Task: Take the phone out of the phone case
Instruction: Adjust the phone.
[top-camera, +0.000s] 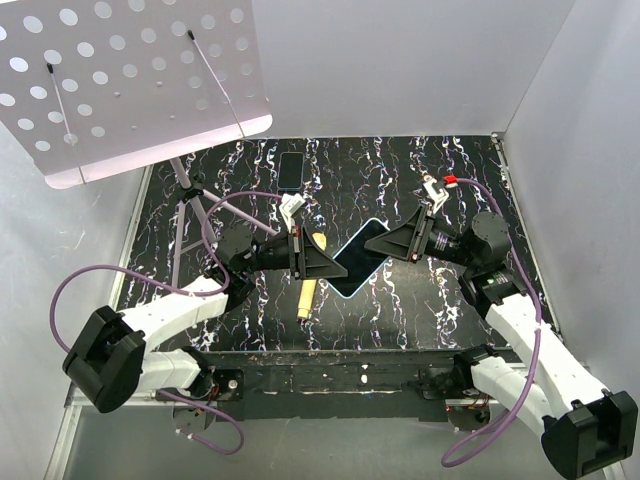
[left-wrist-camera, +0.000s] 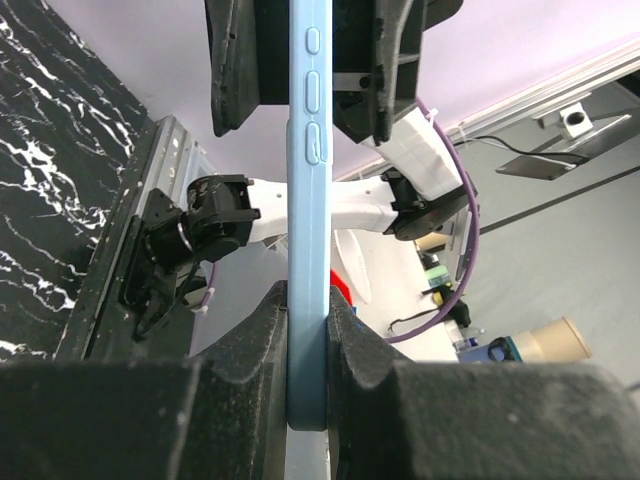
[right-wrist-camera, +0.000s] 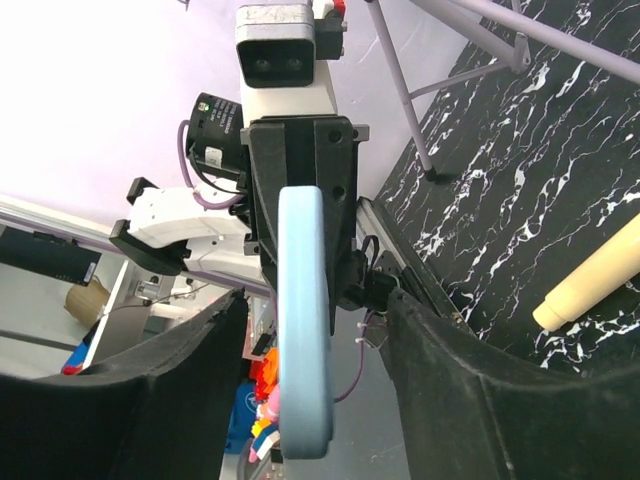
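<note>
Phone (top-camera: 358, 258) seated in the light-blue phone case (left-wrist-camera: 308, 200), dark face turned toward the overhead camera, blue rim showing around it. Held above the black marbled table (top-camera: 450, 180) near its middle, slung between the 2 arms.

Left gripper (left-wrist-camera: 308, 345) clamped on 1 end of the case, both fingers (left-wrist-camera: 262, 345) pressed against its flat sides with no gap. Seen from the left wrist: case edge-on, 3 side buttons facing the lens.

Right gripper (right-wrist-camera: 315, 298) at the opposite end, jaws parted and straddling the case, a clear strip of background on each side in the right wrist view. From the left wrist too, those far fingers stand clear of the blue edge, one on each side.

On the table just beside the left gripper, a cream-coloured stick (top-camera: 307, 290), lying lengthwise toward the near edge. Well apart, close to the far wall, a second dark slab (top-camera: 291, 170) lying flat. At the far left, a perforated white panel (top-camera: 120, 80) tilted on a thin-legged stand (top-camera: 190, 200). Purple cables (top-camera: 75, 290) looping off both arms.
</note>
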